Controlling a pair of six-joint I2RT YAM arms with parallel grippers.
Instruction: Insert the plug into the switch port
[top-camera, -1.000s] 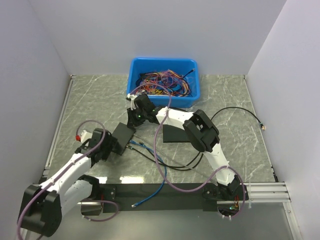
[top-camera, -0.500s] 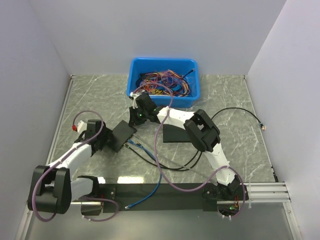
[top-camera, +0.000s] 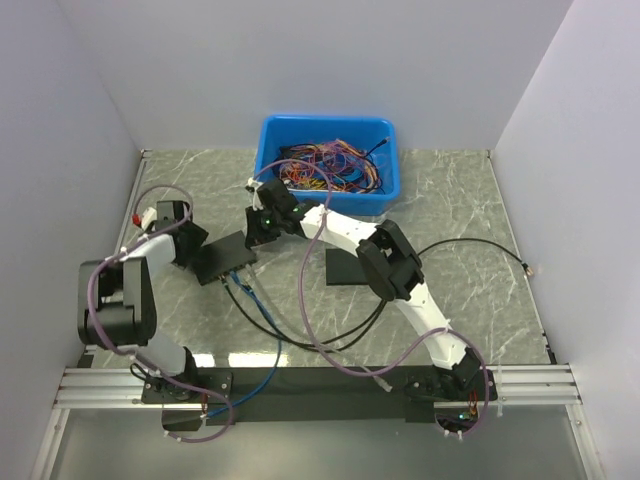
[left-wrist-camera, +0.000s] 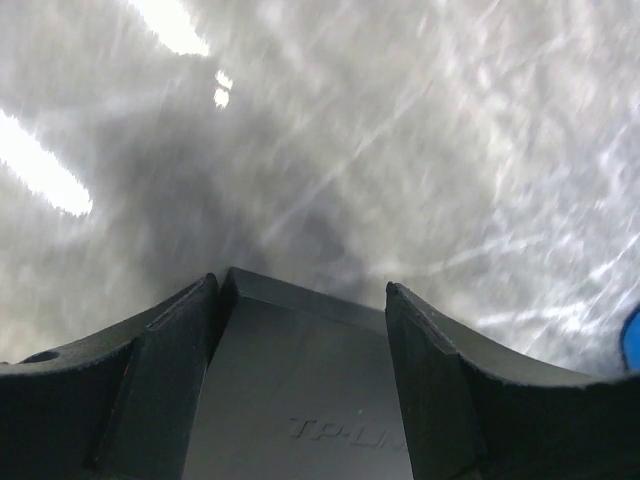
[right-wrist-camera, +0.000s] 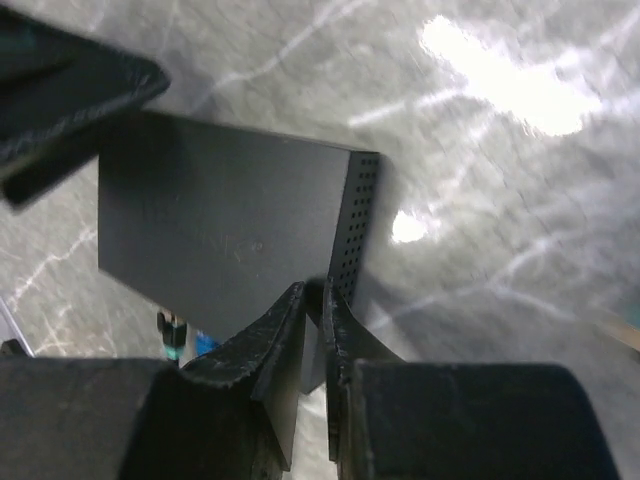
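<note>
The switch (top-camera: 222, 263) is a flat dark charcoal box on the marble table, with a gripper at each end. My left gripper (top-camera: 196, 250) is closing around its left end. In the left wrist view the fingers (left-wrist-camera: 165, 370) are on both sides of the box (left-wrist-camera: 300, 400), which bears embossed lettering. My right gripper (top-camera: 257, 236) is shut at the switch's far right corner, and in the right wrist view its fingertips are at the edge beside the perforated side of the box (right-wrist-camera: 210, 220). A blue cable (top-camera: 268, 345) and a black cable (top-camera: 300, 335) meet the near edge. Their plugs (right-wrist-camera: 172, 335) show at the port row.
A plain black slab (top-camera: 345, 268) lies right of the switch, under the right arm. A blue bin (top-camera: 392, 178) of coloured wires stands at the back. A second black cable (top-camera: 480, 240) curves across the right side to a small connector (top-camera: 529, 268). Purple arm hoses loop over the middle.
The switch moved left and farther back. The left arm moved farther back. The blue and black cables were dragged along with it.
</note>
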